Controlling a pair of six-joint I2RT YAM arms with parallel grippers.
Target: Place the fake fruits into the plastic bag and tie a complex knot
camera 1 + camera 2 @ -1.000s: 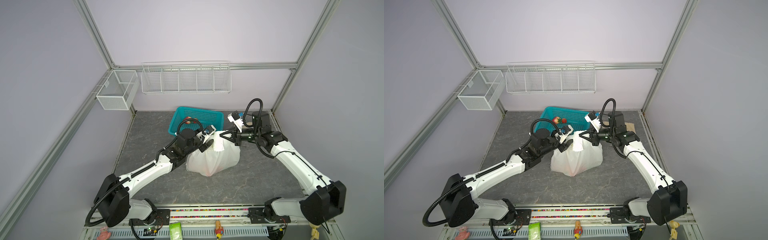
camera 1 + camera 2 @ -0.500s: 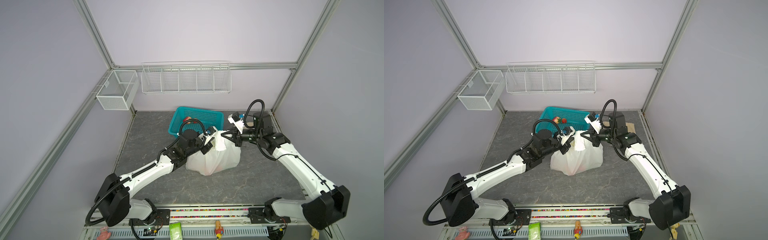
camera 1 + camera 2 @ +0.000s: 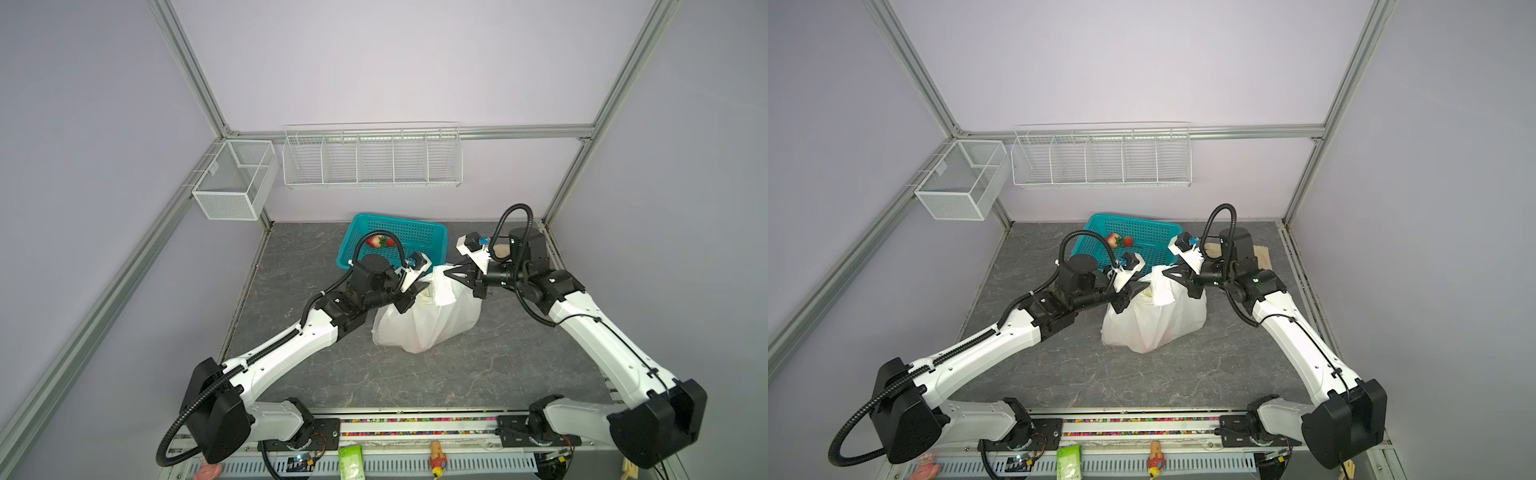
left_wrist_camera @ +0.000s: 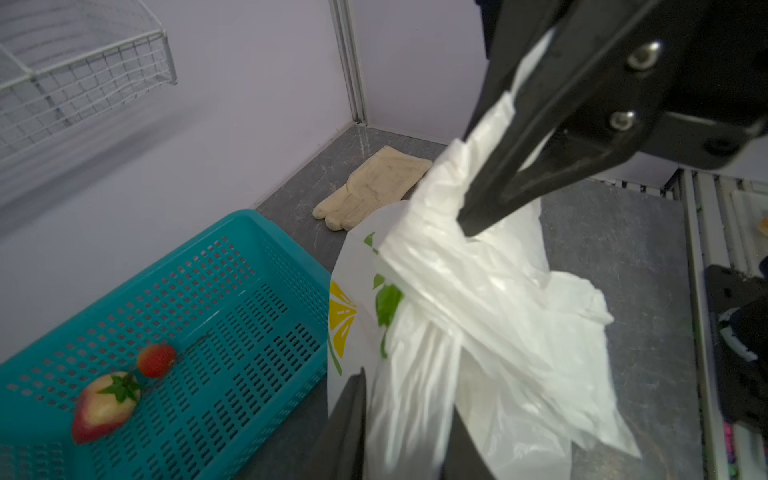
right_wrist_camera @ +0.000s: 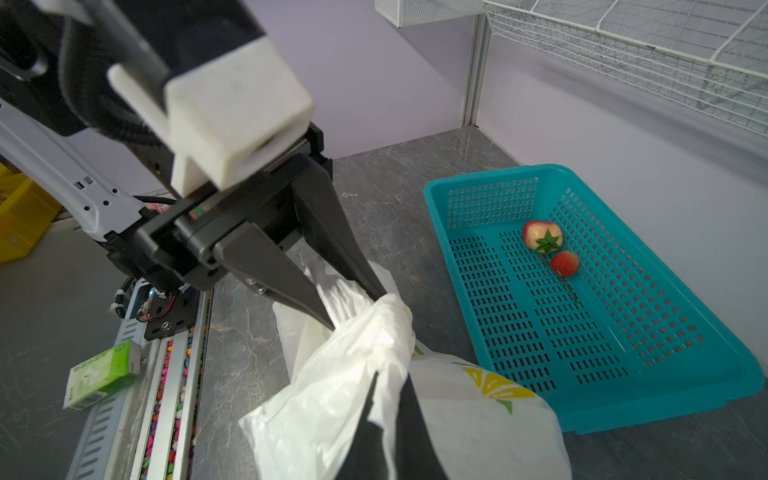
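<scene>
1. In both top views the plastic bag (image 3: 428, 320) (image 3: 1154, 322) is a plain white lump in the middle of the gray desk (image 3: 415, 382). Its top is bunched up between the two arms.
2. Only the wrist views show the picture on the bag: a yellow lemon slice and green leaves.
3. In the top views the fake fruits (image 3: 380, 241) are just small red spots in the teal basket (image 3: 419, 235). The basket stands just past the bag on the far side.
4. The wrist views show the fruits well. A little red strawberry (image 4: 156, 360) lies right beside a bigger red and cream fruit (image 4: 106, 407) with a green cap.
5. The left wrist view shows a beige glove (image 4: 374, 187) lying flat on the desk by the far wall.
6. The right wrist view shows a green box (image 5: 104, 370) on the near rail.
7. The right claw (image 4: 471, 216) is pressed together and pinches a twisted strip of the bag's top. It reaches in from the right, and the bag hangs down under it.
8. The left claw (image 5: 359, 309) is at the left of the bag's top. Its fingers are partly spread, with a bunch of bag between them. It is not clear if they squeeze it.
9. The bag's skin hides what is inside.
</scene>
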